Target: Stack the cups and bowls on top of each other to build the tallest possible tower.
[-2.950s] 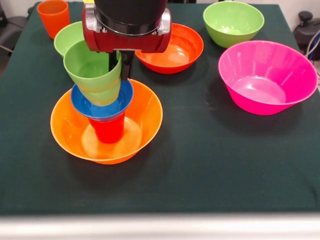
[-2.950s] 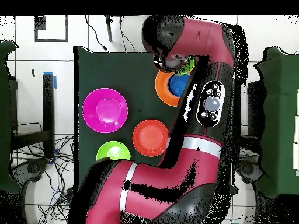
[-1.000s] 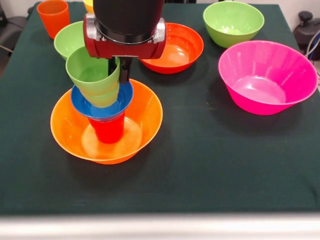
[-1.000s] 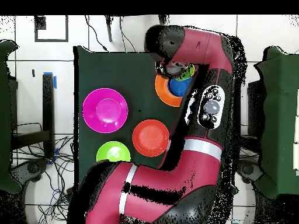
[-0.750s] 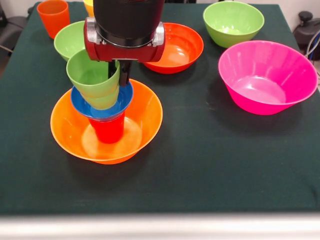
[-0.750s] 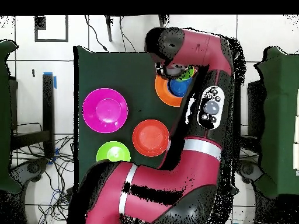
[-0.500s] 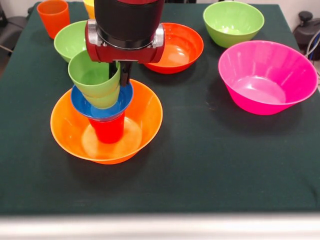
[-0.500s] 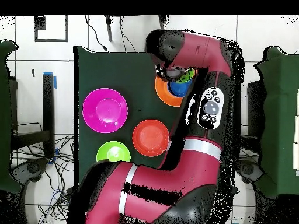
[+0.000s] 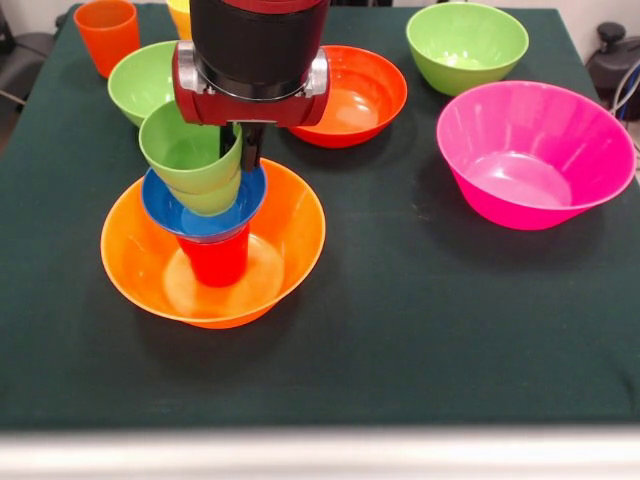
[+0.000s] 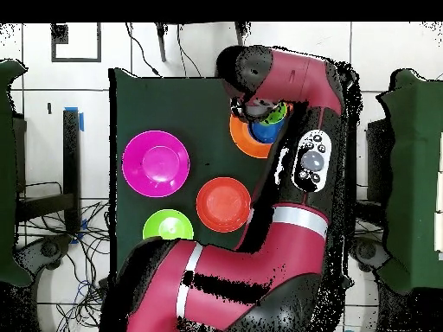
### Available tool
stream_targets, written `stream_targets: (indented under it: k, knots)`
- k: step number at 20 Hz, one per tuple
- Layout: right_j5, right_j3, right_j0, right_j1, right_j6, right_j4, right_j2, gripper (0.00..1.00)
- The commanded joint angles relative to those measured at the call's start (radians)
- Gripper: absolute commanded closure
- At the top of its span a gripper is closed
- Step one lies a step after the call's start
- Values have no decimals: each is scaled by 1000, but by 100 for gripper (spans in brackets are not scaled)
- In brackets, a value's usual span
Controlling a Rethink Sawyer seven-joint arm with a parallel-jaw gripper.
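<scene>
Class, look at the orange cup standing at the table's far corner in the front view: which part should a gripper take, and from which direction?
Grip the orange cup by its rim wall, coming straight down from above, one finger inside and one outside. It stands upright with its mouth open upward, and its smooth sides taper, so a side grasp would probably slip.
</scene>
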Motion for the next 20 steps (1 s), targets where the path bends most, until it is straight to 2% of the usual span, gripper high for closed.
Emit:
stream_targets:
  k: [1, 12, 20]
  knots:
    - [-35, 112, -5, -11, 55, -27, 67, 100]
    - [-87, 185, -10, -42, 46, -34, 70, 100]
    - [-92, 171, -12, -27, 50, -38, 72, 100]
